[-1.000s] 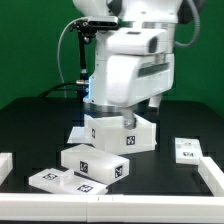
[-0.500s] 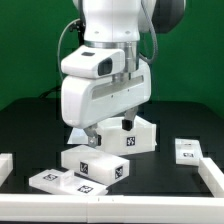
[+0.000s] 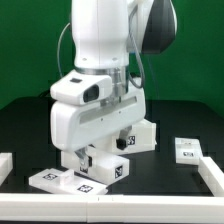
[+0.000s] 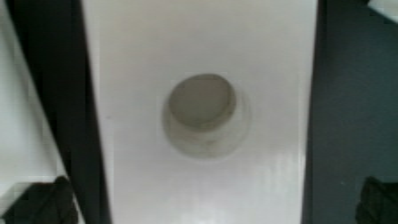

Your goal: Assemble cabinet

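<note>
**Near**
- Table [image 3: 160, 190]: black top. It carries everything listed here.
- Flat panel [image 3: 47, 178]: matte white, tagged, lying flat at the near edge on the exterior view's left. A loose cabinet part, joined to nothing.
- Low block [image 3: 108, 169]: matte white, tags on its near face, just beside the flat panel on that panel's right. I cannot tell whether the two touch.

**Middle**
- My gripper [image 3: 82, 156]: lowered over the middle of the low block, with my white hand housing hiding only part of it from the exterior view. In the wrist view my gripper [image 4: 214, 200] shows as two dark tips at the picture's corners, well apart, so I read the jaws as spread. They straddle a white face with an oval recess [image 4: 205, 105], and dark gaps run along both its sides. Nothing is clamped. I cannot tell whether either finger touches the part.
- Cabinet body [image 3: 143, 137]: the largest white box, tagged, behind the low block and partly hidden by my arm.
- Small flat white piece [image 3: 187, 150]: tagged, well apart on the exterior view's right. Whether it is a cabinet panel I cannot tell.

**Far**
- Green wall [image 3: 25, 50]: plain backdrop.

**Progress (my judgement)**
- Done: no join shows. All the white pieces lie separately on the table.
- In hand: lining up for a grasp on a near-left part.
- Left: closing on it, lifting it, fitting it to the cabinet body, then the other pieces.
</note>
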Robot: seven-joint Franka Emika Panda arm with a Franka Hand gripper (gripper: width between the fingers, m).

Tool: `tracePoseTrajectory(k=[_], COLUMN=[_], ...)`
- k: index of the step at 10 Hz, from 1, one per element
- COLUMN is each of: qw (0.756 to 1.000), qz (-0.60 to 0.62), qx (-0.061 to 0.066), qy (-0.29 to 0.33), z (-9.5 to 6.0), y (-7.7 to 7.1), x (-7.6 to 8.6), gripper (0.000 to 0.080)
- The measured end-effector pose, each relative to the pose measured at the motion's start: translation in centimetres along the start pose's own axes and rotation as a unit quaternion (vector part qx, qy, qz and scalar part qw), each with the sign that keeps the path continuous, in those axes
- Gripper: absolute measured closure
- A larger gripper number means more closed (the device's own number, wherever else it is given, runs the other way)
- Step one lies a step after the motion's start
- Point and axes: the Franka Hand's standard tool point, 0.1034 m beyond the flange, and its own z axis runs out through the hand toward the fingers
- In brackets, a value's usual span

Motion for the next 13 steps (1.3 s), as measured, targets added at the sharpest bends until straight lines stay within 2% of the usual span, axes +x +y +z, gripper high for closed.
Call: tracePoseTrajectory(k=[1, 2, 4, 7, 9, 10, 11, 13], qw=[1.000, 1.000, 1.000, 1.000, 1.000, 1.000, 0.999, 0.999], qz=[0.002, 0.002, 0.002, -0.001, 0.005, 0.026, 0.044, 0.042], qx=[0.000, -0.002, -0.003, -0.003, -0.011, -0.006, 0.008, 0.009], qy=[0.000, 0.003, 0.003, 0.001, -0.004, -0.012, -0.024, -0.025], z=[0.7, 0.7, 0.7, 0.6, -0.9, -1.3, -1.4, -1.2], y=[-0.2, -0.3, -0.3, 0.0, 1.8, 1.9, 1.4, 1.3], x=[-0.2, 0.0, 0.0, -0.4, -3.8, -5.8, -6.8, -6.7], gripper=[0.0002, 0.0002, 0.0246, 0.0245, 0.0245, 0.0245, 0.0244, 0.0243])
